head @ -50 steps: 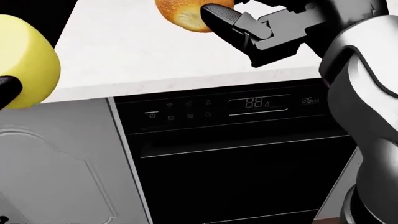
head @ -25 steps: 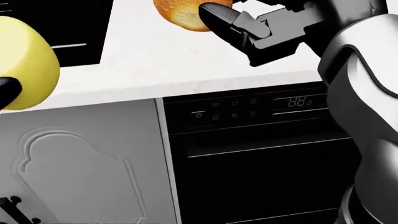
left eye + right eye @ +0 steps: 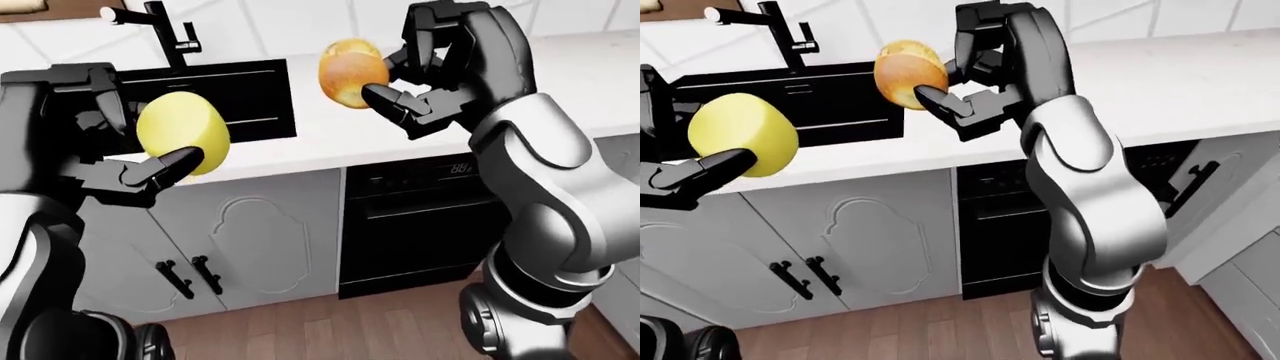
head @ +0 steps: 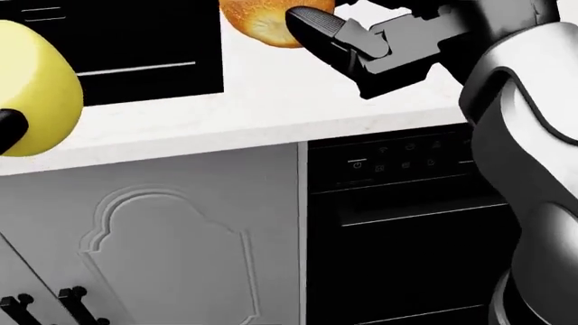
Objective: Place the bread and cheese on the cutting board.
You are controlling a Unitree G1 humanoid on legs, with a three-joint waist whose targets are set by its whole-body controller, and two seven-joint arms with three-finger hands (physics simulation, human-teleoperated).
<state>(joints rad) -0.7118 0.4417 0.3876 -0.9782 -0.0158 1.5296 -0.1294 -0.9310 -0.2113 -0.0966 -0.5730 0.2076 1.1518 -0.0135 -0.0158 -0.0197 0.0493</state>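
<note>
- While I look through the left-eye view from its left side, I see first my left hand (image 3: 115, 142), raised before the robot's chest. Its dark fingers (image 3: 160, 166) are closed around the cheese (image 3: 182, 132), a pale yellow rounded block; one finger lies under it and the others stand behind it.
- The cheese hangs in the air before the edge of the white counter (image 3: 300, 135), not resting on it. In the head view only its right part shows at the left border.
- Above and behind the cheese in this view there is the black sink (image 3: 215, 94), set into the counter, and the black faucet (image 3: 160, 26) stands at its upper rim.
- Under the counter are grey cabinet doors (image 3: 250, 247) with small black handles (image 3: 190, 276), and below them a wooden floor (image 3: 330, 326).
- More to the right, the bread (image 3: 348, 71), a round orange-brown roll, is lifted over the counter, higher than the cheese and well apart from it.
- My right hand (image 3: 430, 75) holds the bread from its right side. One finger presses against its lower right part and the others bend around it from above, so the grip is closed on it.
- Below the right hand the black dishwasher (image 3: 415, 217) stands in the cabinet row, with a panel of small symbols at its top.
- At the far right the grey and silver right arm (image 3: 540, 195) covers a part of the dishwasher.
- I cannot see the cutting board clearly in any view.
</note>
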